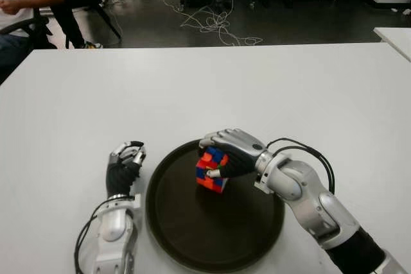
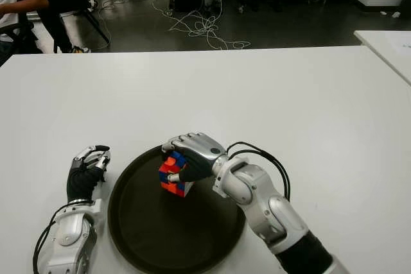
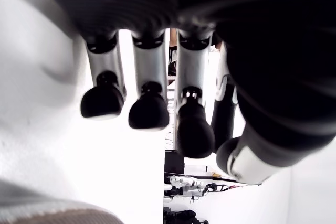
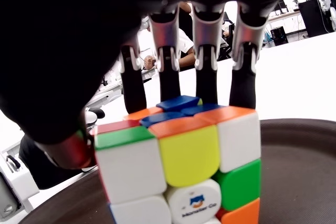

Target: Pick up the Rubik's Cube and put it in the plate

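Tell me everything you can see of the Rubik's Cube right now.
The Rubik's Cube is a glossy plastic, scrambled three-by-three: red, blue, orange, white, yellow and green stickers, one white centre bearing a logo. It sits tilted in the right hand, fingers over its far side, thumb on the near side, above the far-left part of the dark round plate. Whether it touches the plate is unclear.

The left hand (image 3: 173, 103) fills the frame from very close, its dark palm spreading from twelve round to three o'clock. Three silver fingers (image 3: 149, 72) with rounded black tips hang side by side, loosely bent and holding nothing, with the thumb at about four o'clock. Behind them lies the white counter (image 3: 47, 145), and toward six o'clock a narrow gap shows dim room clutter.
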